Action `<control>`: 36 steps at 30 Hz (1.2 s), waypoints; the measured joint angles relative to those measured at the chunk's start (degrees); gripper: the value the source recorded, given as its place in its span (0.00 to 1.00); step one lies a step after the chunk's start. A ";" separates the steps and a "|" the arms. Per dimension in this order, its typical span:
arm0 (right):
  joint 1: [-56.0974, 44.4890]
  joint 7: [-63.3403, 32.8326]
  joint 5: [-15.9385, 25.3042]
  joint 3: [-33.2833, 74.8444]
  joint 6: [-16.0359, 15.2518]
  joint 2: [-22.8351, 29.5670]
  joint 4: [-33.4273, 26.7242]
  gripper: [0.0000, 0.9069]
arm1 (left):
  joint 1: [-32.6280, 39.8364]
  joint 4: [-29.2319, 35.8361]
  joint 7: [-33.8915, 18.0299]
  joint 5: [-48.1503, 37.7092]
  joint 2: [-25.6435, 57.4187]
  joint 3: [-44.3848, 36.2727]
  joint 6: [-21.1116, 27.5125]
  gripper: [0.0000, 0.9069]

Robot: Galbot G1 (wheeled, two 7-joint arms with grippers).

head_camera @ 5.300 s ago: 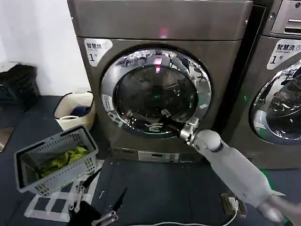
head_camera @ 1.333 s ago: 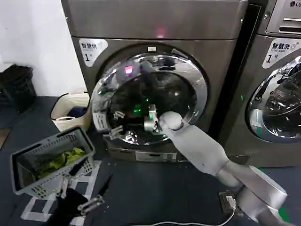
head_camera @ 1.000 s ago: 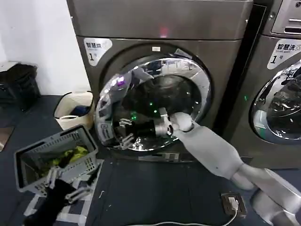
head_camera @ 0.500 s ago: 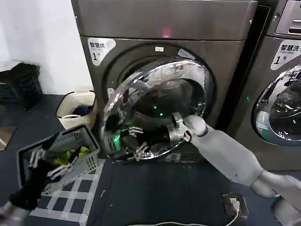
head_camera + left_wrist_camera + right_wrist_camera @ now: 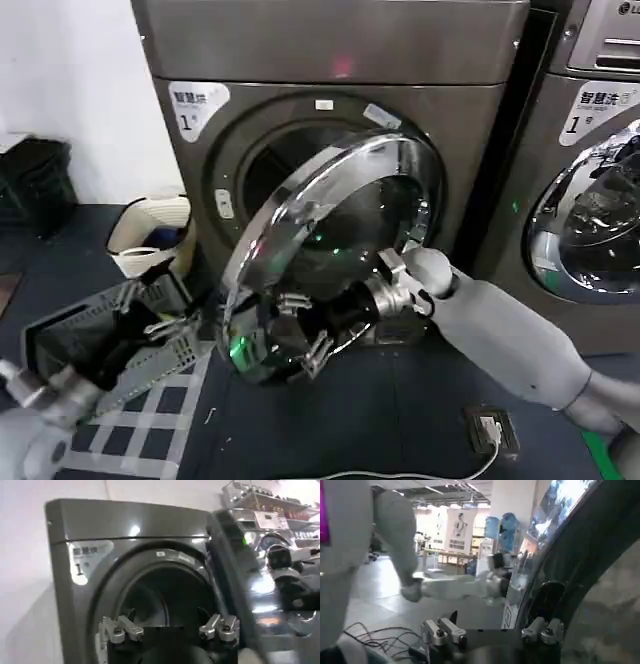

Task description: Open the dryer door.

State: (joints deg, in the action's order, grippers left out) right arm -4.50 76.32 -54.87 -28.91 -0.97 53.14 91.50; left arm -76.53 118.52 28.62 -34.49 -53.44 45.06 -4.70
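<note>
The grey dryer has its round chrome-rimmed door swung partway out, and the dark drum opening is exposed on the left. My right gripper is open at the door's lower part, against the glass. In the right wrist view the right gripper has spread fingers, with the dark door rim beside them. My left gripper hovers open above the basket, low on the left. In the left wrist view the left gripper faces the dryer's drum opening, beside the door's edge.
A grey plastic basket lies on the floor at lower left, over white tape squares. A beige bin stands by the wall. A second machine stands to the right. A plug box and cable lie on the floor.
The door has swung further out from the dryer, its left edge coming toward me. The right gripper moved with it. The left gripper rose to above the basket.
</note>
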 joint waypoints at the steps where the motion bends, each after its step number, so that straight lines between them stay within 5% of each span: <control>1: 0.13 0.68 -0.10 0.04 -0.17 -0.77 0.71 1.00 | 1.13 -0.61 0.04 -0.41 0.78 -0.88 0.01 1.00; 9: -1.86 2.86 0.30 3.69 -2.08 -5.54 4.13 1.00 | 9.67 -4.77 1.25 -3.64 6.57 -7.12 0.09 1.00; 22: -13.30 1.79 1.06 17.66 -1.46 -14.24 2.54 1.00 | 15.91 -2.62 5.13 -2.15 10.27 -17.04 -0.61 1.00; 36: -56.83 -0.26 0.00 61.24 2.82 -25.61 8.38 1.00 | 25.11 -4.14 6.41 -0.60 7.35 -31.50 -1.57 1.00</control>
State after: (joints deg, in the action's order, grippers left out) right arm -61.33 76.06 -54.88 32.33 1.85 27.54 99.88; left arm -51.42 114.38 35.03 -35.09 -46.08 13.56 -6.27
